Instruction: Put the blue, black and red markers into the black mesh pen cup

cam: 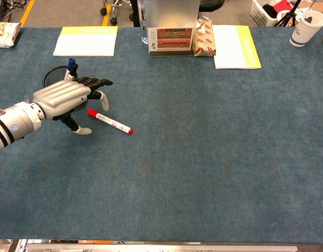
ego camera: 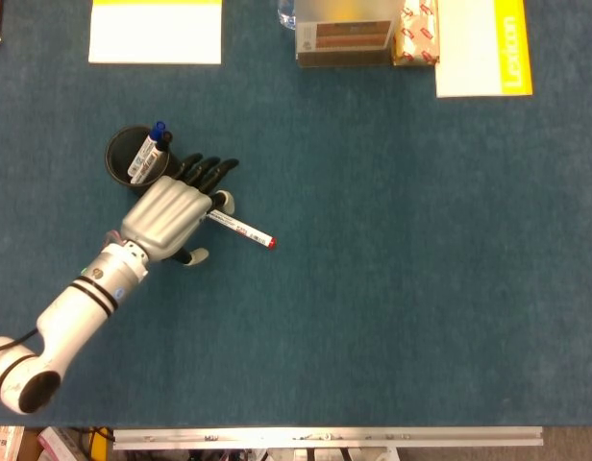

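Observation:
The black mesh pen cup [ego camera: 114, 155] [cam: 47, 76] stands at the left. The blue marker [ego camera: 158, 129] [cam: 71, 63] and the black marker [ego camera: 164, 140] [cam: 74, 69] stand inside it. The red marker [ego camera: 243, 230] [cam: 111, 122] lies flat on the blue table cover just right of the cup. My left hand [ego camera: 171, 215] [cam: 64, 98] hangs over the marker's capped left end, fingers spread, thumb on the near side and the other fingers on the far side. It holds nothing. In the head view it hides the red cap. No right hand shows.
Along the back edge lie a yellow-and-white pad [ego camera: 155, 31], a display box [ego camera: 344, 36], a snack packet [ego camera: 416, 34] and a yellow-edged book [ego camera: 483, 46]. A paper cup [cam: 306, 26] stands at the far right corner.

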You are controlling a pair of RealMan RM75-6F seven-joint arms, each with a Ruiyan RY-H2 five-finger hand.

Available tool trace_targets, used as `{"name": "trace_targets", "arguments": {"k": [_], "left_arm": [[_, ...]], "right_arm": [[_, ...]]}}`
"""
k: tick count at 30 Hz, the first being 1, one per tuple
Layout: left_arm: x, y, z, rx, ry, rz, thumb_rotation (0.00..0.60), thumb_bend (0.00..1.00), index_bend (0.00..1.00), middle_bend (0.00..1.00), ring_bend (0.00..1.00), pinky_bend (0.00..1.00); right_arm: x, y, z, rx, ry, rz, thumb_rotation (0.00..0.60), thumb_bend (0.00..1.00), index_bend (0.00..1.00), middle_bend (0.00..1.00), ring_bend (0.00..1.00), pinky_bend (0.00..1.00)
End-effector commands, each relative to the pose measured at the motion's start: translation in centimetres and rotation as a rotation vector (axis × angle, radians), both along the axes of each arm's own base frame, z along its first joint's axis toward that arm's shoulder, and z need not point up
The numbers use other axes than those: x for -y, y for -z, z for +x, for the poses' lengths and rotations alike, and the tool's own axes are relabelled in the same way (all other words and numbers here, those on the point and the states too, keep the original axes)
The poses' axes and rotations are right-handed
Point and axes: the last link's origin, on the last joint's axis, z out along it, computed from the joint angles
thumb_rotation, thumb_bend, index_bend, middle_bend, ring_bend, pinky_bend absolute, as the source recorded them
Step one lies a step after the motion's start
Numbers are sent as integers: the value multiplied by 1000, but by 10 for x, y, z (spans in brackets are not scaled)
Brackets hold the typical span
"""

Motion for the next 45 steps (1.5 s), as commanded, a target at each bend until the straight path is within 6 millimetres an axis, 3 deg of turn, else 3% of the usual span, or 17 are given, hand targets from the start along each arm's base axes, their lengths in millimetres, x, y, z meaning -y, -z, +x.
{"name": "trace_targets", "arguments": {"k": [1, 30, 45], "left_arm": [[-3, 5, 4, 13, 4, -6, 600, 205, 351, 0, 0, 44], [-6, 44, 9, -6, 25, -72, 600, 257, 383, 0, 0, 30], [-12, 50, 8, 0, 17, -53, 600, 309, 393, 0, 0, 30]], "right_arm": [[0, 0, 0, 1, 1, 0, 600, 0, 339, 325, 419, 643], [-2, -2, 1, 9, -6, 2, 600, 0, 339, 334, 419, 620], [-2, 0, 1, 9, -6, 11, 600, 0, 339, 334, 419, 620]]}}
